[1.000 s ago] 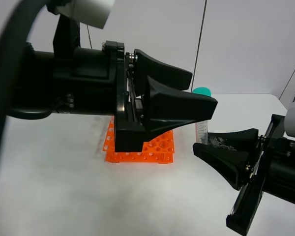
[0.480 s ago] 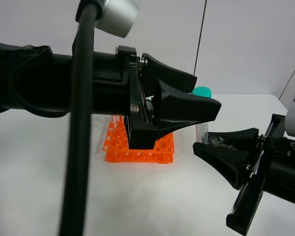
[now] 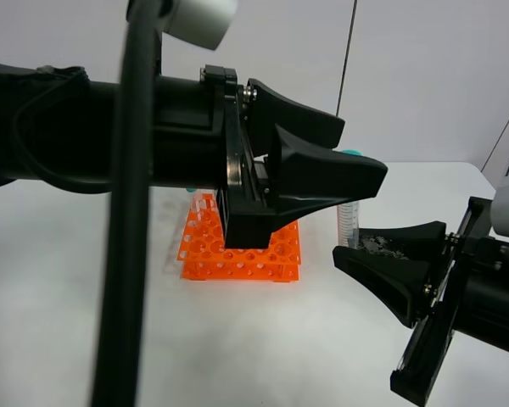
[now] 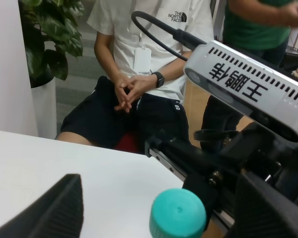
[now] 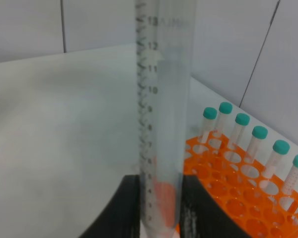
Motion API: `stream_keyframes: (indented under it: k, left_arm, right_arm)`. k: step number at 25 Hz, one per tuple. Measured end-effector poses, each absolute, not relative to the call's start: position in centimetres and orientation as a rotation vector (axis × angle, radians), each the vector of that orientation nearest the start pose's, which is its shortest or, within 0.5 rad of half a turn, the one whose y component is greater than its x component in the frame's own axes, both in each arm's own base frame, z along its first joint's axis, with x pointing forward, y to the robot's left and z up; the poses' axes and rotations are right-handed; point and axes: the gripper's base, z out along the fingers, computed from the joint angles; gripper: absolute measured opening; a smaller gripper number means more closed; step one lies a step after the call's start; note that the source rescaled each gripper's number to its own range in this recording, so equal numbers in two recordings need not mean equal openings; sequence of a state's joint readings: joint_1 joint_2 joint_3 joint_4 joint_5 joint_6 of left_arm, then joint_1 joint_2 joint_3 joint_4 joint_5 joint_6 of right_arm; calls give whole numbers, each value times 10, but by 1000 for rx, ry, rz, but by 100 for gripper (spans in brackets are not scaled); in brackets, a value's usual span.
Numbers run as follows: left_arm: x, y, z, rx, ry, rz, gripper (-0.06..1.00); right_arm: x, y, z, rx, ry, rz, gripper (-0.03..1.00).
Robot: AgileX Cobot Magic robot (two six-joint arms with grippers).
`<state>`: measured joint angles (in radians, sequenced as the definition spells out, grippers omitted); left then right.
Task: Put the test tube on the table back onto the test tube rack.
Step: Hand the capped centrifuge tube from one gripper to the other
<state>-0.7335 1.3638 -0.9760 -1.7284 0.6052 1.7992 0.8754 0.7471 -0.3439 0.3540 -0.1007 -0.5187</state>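
Note:
My right gripper [image 3: 348, 244] is shut on the test tube [image 3: 348, 222] and holds it upright above the white table [image 3: 85, 322], to the right of the orange test tube rack [image 3: 237, 254]. In the right wrist view the clear graduated tube [image 5: 164, 109] stands between my fingers [image 5: 126, 208], with the rack [image 5: 228, 198] behind it. My left gripper [image 3: 360, 153] is open at the height of the tube's teal cap [image 4: 178, 213], which sits between its spread fingers [image 4: 49, 213] without touching them. In the exterior high view the left gripper hides most of the cap.
Several other teal-capped tubes [image 5: 243, 121] stand in one row of the rack. The left arm [image 3: 110, 144] crosses above the rack and hides part of it. People [image 4: 149, 74] and a potted plant [image 4: 49, 44] are beyond the table edge.
My left arm has moved right toward the tube's cap, and it now covers most of the cap in the exterior high view. The right gripper and the tube have not moved.

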Motion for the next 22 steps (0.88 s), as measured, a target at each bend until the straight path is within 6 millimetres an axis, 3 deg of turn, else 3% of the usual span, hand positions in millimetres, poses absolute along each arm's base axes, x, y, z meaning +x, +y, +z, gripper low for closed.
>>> stream_keyframes:
  k: [7, 9, 13, 14, 22]
  left_arm:
    - [188, -239, 340, 1094, 1485, -1018, 57]
    - [188, -239, 340, 1095, 1485, -1017, 45]
    - [187, -239, 340, 1109, 1470, -1030, 4]
    - [186, -239, 340, 1115, 1465, -1030, 0]
    - [185, -240, 341, 1130, 1449, -1032, 0]
  right_arm:
    - [100, 115, 266, -883, 1589, 475, 2]
    - [100, 115, 266, -883, 1589, 475, 2]
    - [100, 115, 266, -881, 1589, 475, 2]
    - [100, 115, 266, -881, 1589, 475, 2]
    - [100, 115, 266, -878, 1589, 477, 2]
